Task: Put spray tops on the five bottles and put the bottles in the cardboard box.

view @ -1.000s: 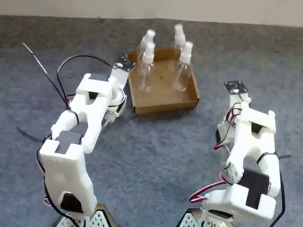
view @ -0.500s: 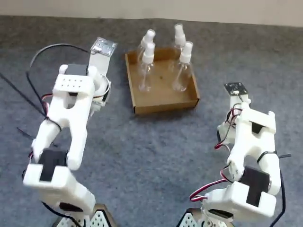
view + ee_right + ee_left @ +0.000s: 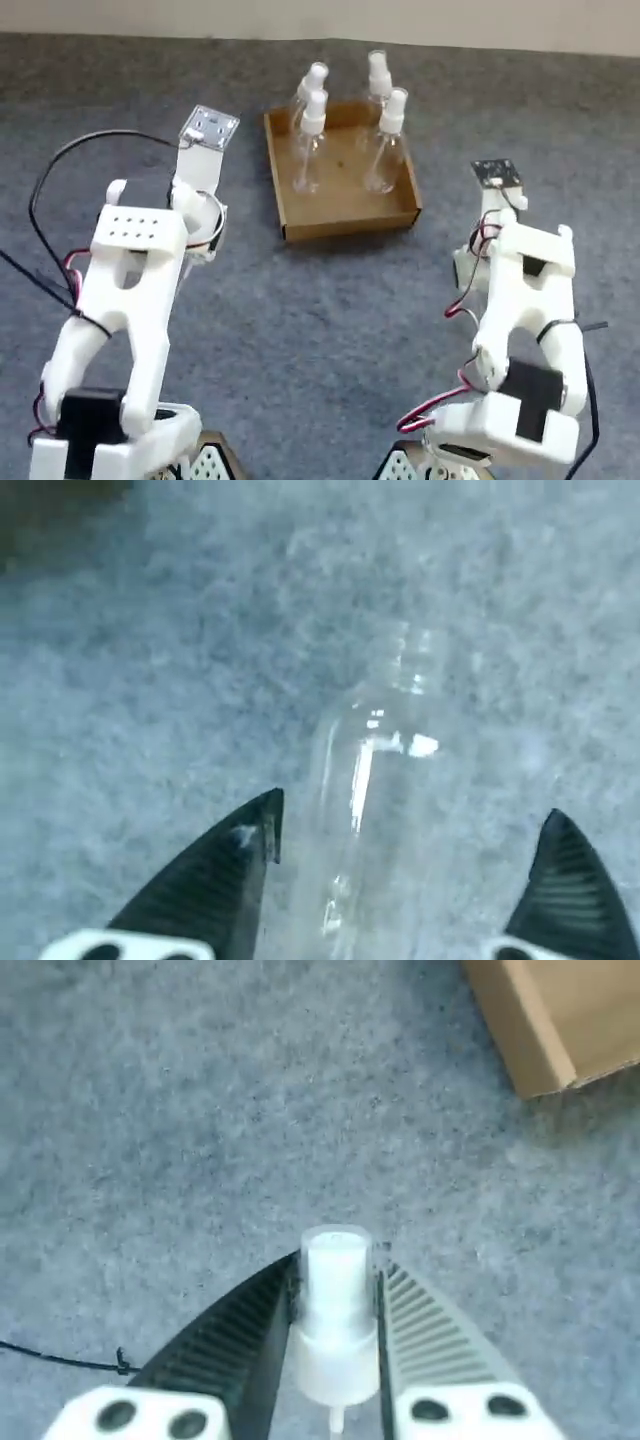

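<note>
My left gripper (image 3: 335, 1285) is shut on a white spray top (image 3: 335, 1310), held above the grey carpet just off a corner of the cardboard box (image 3: 560, 1010). In the high view the left arm (image 3: 135, 270) stands left of the cardboard box (image 3: 345, 222), in which several clear bottles (image 3: 305, 150) stand upright with spray tops on. My right gripper (image 3: 410, 825) is open, its fingers on either side of a clear bottle (image 3: 360, 770) that lies uncapped on the carpet. The right arm (image 3: 525, 290) covers that bottle in the high view.
Grey carpet (image 3: 330, 320) covers the table between the two arms. Black and red cables (image 3: 60, 190) trail off the left arm. A pale wall strip runs along the far edge behind the box.
The left arm has swung left, away from the box's left side, and its wrist now sits farther from the box. The right arm has shifted only slightly.
</note>
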You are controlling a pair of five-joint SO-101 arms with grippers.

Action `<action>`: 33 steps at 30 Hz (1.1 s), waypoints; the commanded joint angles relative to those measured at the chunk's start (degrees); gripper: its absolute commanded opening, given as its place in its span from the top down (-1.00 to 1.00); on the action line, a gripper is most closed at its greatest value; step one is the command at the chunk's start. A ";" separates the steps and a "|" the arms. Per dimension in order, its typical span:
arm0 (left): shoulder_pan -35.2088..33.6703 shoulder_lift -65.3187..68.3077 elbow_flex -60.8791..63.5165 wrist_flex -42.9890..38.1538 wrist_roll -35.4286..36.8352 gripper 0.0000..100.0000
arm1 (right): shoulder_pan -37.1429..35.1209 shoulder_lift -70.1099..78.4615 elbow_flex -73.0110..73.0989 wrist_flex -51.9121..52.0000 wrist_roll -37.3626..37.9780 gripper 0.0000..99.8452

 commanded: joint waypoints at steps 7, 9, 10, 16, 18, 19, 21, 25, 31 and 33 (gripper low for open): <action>-0.75 -8.40 3.30 -1.49 0.44 0.89 | -0.13 11.21 -14.46 -0.92 -3.60 0.56; -0.75 -8.40 3.30 -1.49 0.44 0.89 | -0.22 12.26 -15.34 -0.92 -3.52 0.63; -0.75 -8.40 3.30 -1.49 0.44 0.89 | -0.22 12.70 -15.60 -0.92 -3.43 0.65; -0.75 -8.48 3.21 -1.49 0.35 0.89 | 0.04 13.49 -15.87 -0.92 -3.52 0.96; -0.75 -8.48 2.86 -1.32 0.35 0.89 | 0.04 13.14 -15.96 -0.48 -3.69 0.99; -0.75 -8.57 2.68 -1.14 0.35 0.89 | -0.04 12.26 -16.40 -0.48 -3.69 0.99; -0.75 -9.01 1.36 -1.05 0.35 0.89 | -0.40 8.48 -17.89 0.48 -3.87 0.99; -0.75 -14.20 -2.07 0.18 0.44 0.89 | -4.18 -4.88 -19.03 2.86 -9.76 0.99; -0.66 -27.74 -8.57 3.69 2.46 0.89 | -21.49 -29.58 -9.98 0.84 -16.79 0.99; -0.66 -31.34 -10.86 3.52 4.66 0.89 | -28.88 -37.49 -4.09 -3.12 -17.85 0.99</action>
